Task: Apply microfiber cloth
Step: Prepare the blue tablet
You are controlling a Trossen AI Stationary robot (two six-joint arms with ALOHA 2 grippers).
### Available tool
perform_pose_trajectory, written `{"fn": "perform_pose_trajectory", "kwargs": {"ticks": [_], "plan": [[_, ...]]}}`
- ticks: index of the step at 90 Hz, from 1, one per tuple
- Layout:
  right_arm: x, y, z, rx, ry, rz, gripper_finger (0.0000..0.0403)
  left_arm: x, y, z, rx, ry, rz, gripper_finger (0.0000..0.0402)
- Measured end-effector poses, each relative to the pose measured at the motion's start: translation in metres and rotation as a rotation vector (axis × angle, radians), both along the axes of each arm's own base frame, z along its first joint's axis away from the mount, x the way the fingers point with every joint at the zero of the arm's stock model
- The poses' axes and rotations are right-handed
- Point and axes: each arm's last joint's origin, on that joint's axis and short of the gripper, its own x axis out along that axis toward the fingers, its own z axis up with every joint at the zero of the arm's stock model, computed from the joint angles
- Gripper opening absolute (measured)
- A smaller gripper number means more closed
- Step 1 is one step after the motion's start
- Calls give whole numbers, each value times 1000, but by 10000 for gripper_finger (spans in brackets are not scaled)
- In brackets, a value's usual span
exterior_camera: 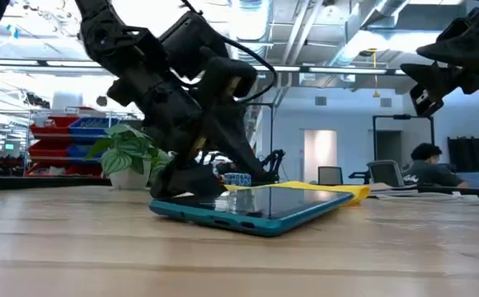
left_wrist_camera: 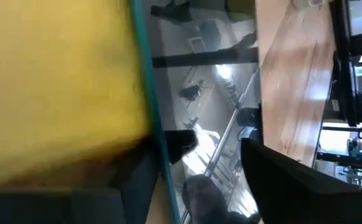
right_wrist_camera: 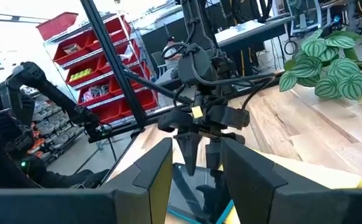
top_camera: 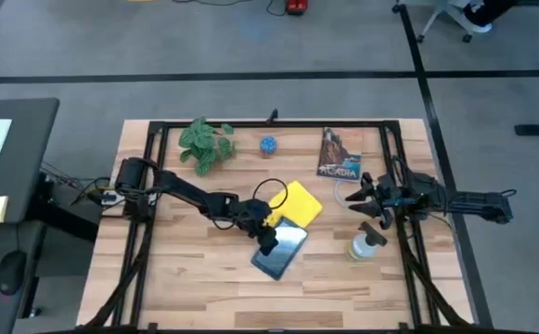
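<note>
Two dark robot arms work over one wooden table (top_camera: 204,278). On it lie one yellow microfiber cloth (top_camera: 301,201) and one dark tablet (top_camera: 282,250), near the centre. There is one potted plant (top_camera: 205,145) at eleven o'clock, one small blue object (top_camera: 268,145) at twelve o'clock, one booklet (top_camera: 340,154) at one o'clock, and one spray bottle (top_camera: 364,243) at four o'clock.

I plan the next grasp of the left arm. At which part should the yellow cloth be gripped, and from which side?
Probably the bare edge of the microfiber cloth on its plant-ward side, pinched from above. It lies flat, one side tucked under the tablet, so that side is blocked. The left gripper is over the tablet; the right gripper waits apart, open.
</note>
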Motion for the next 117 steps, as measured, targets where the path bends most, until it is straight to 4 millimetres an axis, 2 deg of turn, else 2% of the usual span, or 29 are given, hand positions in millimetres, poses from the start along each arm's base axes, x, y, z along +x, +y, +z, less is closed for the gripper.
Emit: {"fn": "perform_pose_trajectory", "kwargs": {"ticks": [21, 50, 117], "plan": [[0, 0, 0, 0, 0, 0, 127, 19, -2, 1, 55, 5, -103, 104], [0, 0, 0, 0, -1, 0, 127, 19, -3, 1, 71, 9, -159, 6], [0, 0, 0, 0, 0, 0, 127, 18, -4, 6, 125, -36, -263, 0]]}}
